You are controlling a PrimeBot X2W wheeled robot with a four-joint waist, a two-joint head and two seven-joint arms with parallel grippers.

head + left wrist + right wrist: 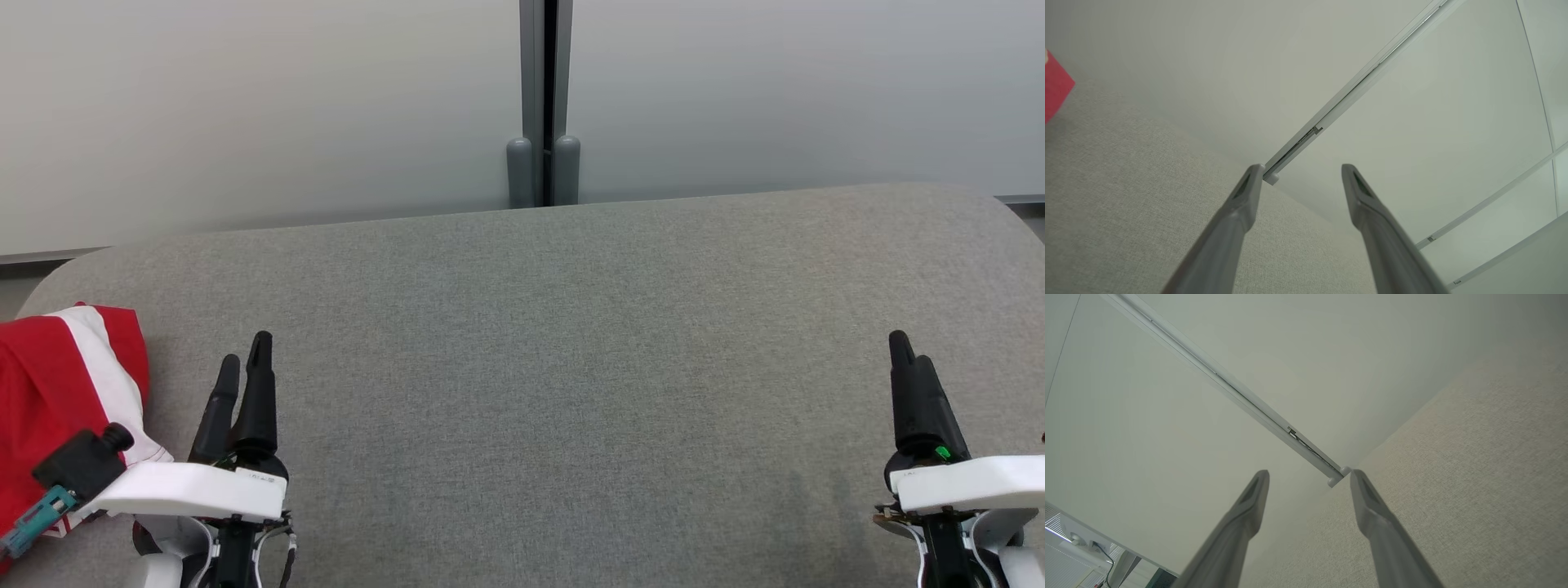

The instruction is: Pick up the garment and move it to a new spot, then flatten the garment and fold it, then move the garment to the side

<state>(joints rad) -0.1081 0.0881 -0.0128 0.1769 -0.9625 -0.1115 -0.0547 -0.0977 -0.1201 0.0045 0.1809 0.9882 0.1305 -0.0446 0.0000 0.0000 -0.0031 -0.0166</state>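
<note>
Right claw (1309, 473) w/ both grey fingers (1241, 526) spread wide, nothing btwn them, poised over the grey fabric-covered table (1474, 490). A metal rail (1229, 384) runs diagonally down the pale wall panels (1147, 437) & ends in two rounded caps (1338, 476) at the table's far edge, just beyond the fingertips. A dark cable (1102, 551) shows small past the panels' end.

Grey fabric surface (571, 343) before pale wall panels (245, 106), dark vertical post (545, 98) between
</note>
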